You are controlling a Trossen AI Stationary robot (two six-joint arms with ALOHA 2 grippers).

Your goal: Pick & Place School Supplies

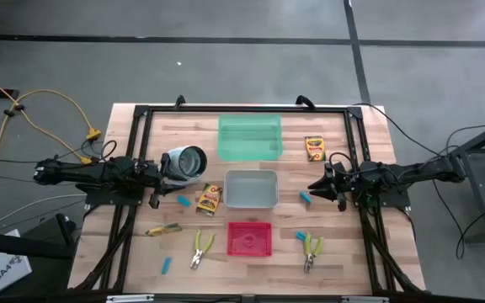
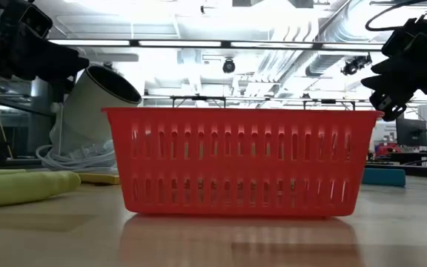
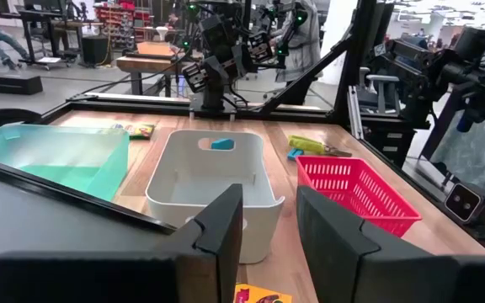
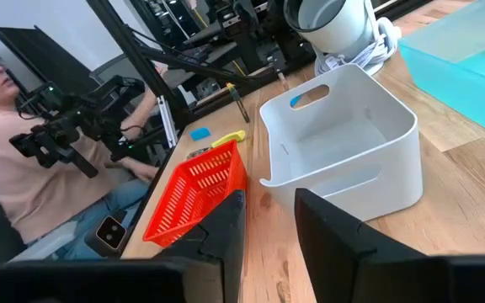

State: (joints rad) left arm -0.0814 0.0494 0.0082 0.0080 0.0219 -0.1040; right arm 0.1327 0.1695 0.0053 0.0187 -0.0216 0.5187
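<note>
Both grippers hover open above the table and hold nothing. My left gripper (image 1: 160, 172) is at the left of the grey tray, near a crayon box (image 1: 210, 199) (image 3: 263, 296). My right gripper (image 1: 317, 187) is at the tray's right, near a light-blue piece (image 1: 305, 197). A second crayon box (image 1: 314, 148) lies flat toward the far right. Other light-blue pieces (image 1: 183, 201) (image 1: 300, 235) (image 1: 166, 265) and two pliers with yellow-green handles (image 1: 163, 228) (image 1: 200, 248) (image 1: 311, 251) lie flat on the wood.
Down the table's middle stand a green tray (image 1: 250, 136), a grey tray (image 1: 250, 188) and a red tray (image 1: 250, 239). A white cylinder with a cord (image 1: 183, 162) lies by the left gripper. A black frame edges the table. A person (image 4: 23, 168) sits beyond the table.
</note>
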